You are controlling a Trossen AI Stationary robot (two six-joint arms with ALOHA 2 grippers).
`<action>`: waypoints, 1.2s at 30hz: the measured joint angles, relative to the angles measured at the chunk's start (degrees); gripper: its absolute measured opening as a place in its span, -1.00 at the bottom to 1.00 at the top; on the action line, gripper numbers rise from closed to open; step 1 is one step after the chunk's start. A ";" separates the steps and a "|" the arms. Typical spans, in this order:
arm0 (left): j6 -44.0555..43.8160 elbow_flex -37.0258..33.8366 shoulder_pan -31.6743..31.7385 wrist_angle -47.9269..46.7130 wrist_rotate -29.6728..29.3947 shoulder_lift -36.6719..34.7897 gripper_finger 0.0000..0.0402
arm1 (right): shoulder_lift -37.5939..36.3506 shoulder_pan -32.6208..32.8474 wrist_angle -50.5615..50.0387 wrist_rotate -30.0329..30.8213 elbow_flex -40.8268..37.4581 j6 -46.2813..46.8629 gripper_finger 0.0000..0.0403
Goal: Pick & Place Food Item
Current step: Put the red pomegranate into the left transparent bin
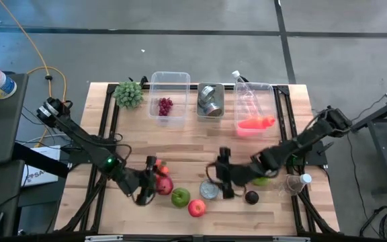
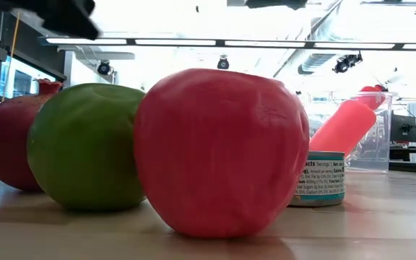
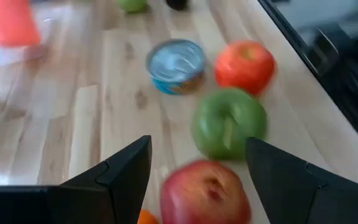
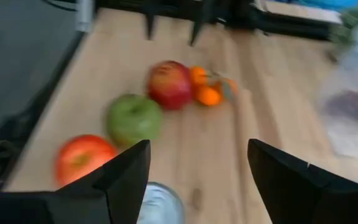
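The left gripper [image 1: 148,183] had its two fingers [image 3: 126,171] spread apart and grasped nothing; the pomegranate lay between their tips on the table, with small oranges [image 4: 204,87] right beside it. The right gripper [image 1: 222,176] was likewise spread, its fingers [image 4: 129,171] bare, hanging over the tin can [image 1: 209,191], whose lid [image 4: 156,202] showed between them. Outward from the left gripper, the green apple [image 1: 181,197] sat just beside the pomegranate, and the bright red apple [image 1: 197,208] came next in the row, nearest the table's front edge. A dark round fruit [image 1: 251,197] lay just beside the right gripper, and a green fruit [image 1: 261,180] showed partly under the right arm. Along the far side of the wooden table [image 1: 193,141] stood a leafy green bunch [image 1: 129,93], a clear tub [image 1: 168,96] with purple grapes [image 1: 164,105], a metal container [image 1: 210,100], and a clear bin [image 1: 254,107] holding something orange-red [image 1: 255,124]. A clear bottle [image 1: 296,181] lay near the right edge.
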 joint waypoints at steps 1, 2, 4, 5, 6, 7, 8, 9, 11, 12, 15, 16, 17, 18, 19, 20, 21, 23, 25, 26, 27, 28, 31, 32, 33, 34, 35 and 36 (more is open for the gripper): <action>1.30 0.00 -0.83 -0.58 0.00 0.00 0.23 | 0.23 1.34 0.69 0.18 0.00 -0.30 0.28; 2.70 0.00 -1.60 -0.94 0.00 0.00 0.23 | 0.49 2.60 1.59 0.19 0.00 -1.11 0.28; 4.71 0.00 -3.02 -1.03 -0.02 0.00 0.23 | 0.76 4.58 4.11 0.15 -0.02 -3.12 0.28; 4.84 0.00 -3.70 -1.03 -0.03 0.00 0.23 | 0.76 5.46 5.68 0.17 -0.02 -4.23 0.28; 4.65 0.00 -4.30 -0.99 -0.07 0.00 0.23 | 0.75 6.14 7.18 0.17 0.00 -5.18 0.28; 3.90 0.00 -4.84 -1.02 -0.09 0.00 0.23 | 0.74 6.61 8.20 0.16 0.00 -6.13 0.28; 3.22 0.00 -5.30 -1.01 -0.53 0.00 0.23 | 0.74 6.85 8.88 0.17 0.00 -6.94 0.28; 2.33 0.00 -5.70 -0.87 -1.32 0.00 0.23 | 0.74 6.91 9.61 0.16 0.00 -7.70 0.28; 0.66 0.00 -5.84 -0.24 -2.98 0.00 0.23 | 0.74 6.90 10.56 0.26 0.00 -8.57 0.28; 0.53 0.00 -5.81 -0.06 -3.55 0.00 0.23 | 0.74 6.84 10.66 0.26 0.00 -8.67 0.28; 1.99 0.00 -5.68 0.73 -3.95 0.00 0.23 | 0.76 6.70 10.35 0.25 0.00 -7.64 0.28; 0.50 0.00 -5.70 1.33 -3.91 0.00 0.23 | 0.74 6.70 10.26 0.26 0.00 -7.08 0.28; -1.87 -0.02 -5.70 2.01 -3.85 0.00 0.23 | 0.75 6.67 10.14 0.23 0.00 -6.34 0.28; -3.59 0.00 -5.70 2.70 -3.59 0.00 0.23 | 0.75 6.68 9.86 0.22 0.00 -5.54 0.28; -4.34 0.00 -5.37 3.18 -3.25 0.00 0.23 | 0.76 6.68 9.61 0.21 0.00 -4.60 0.28; -4.60 -0.01 -4.98 3.15 -2.81 -0.02 0.23 | 0.74 6.68 9.61 0.21 0.00 -3.68 0.28; -4.66 0.00 -4.54 2.89 -2.72 -0.02 0.23 | 0.74 6.68 9.65 0.21 0.00 -2.84 0.28; -4.55 0.00 -3.51 2.12 -2.69 0.00 0.23 | 0.75 6.68 9.63 0.21 0.00 -1.31 0.28; -4.05 -0.01 -2.50 1.63 -2.69 0.00 0.23 | 0.75 6.79 9.63 0.21 0.00 0.04 0.28; -4.63 -0.02 -2.04 1.53 -2.67 0.00 0.23 | 0.76 6.78 9.67 0.19 0.00 0.54 0.28; -5.31 -0.01 -1.49 1.57 -2.67 0.00 0.23 | 0.76 6.79 9.65 0.14 0.00 1.17 0.28; -5.81 0.00 -0.88 1.57 -2.65 0.00 0.23 | 0.76 6.79 9.65 0.08 0.00 1.49 0.28; -7.41 -0.02 0.24 1.57 -2.44 0.00 0.23 | 0.76 6.79 9.65 0.06 0.00 1.58 0.28; -6.73 -0.02 0.57 1.57 -2.27 0.00 0.23 | 0.76 6.79 9.65 0.06 0.00 1.54 0.28; -5.44 0.00 0.78 1.62 -2.28 0.00 0.23 | 0.75 6.79 9.63 0.06 0.00 1.53 0.28; -4.05 -0.02 0.86 1.74 -2.14 0.00 0.23 | 0.75 6.77 9.65 0.06 0.00 1.53 0.28; -2.80 0.00 0.81 1.91 -2.08 0.00 0.23 | 0.75 6.77 9.65 0.06 0.00 1.55 0.28; -1.29 0.00 0.70 2.00 -2.10 0.00 0.23 | 0.74 6.78 9.63 0.06 0.00 1.60 0.28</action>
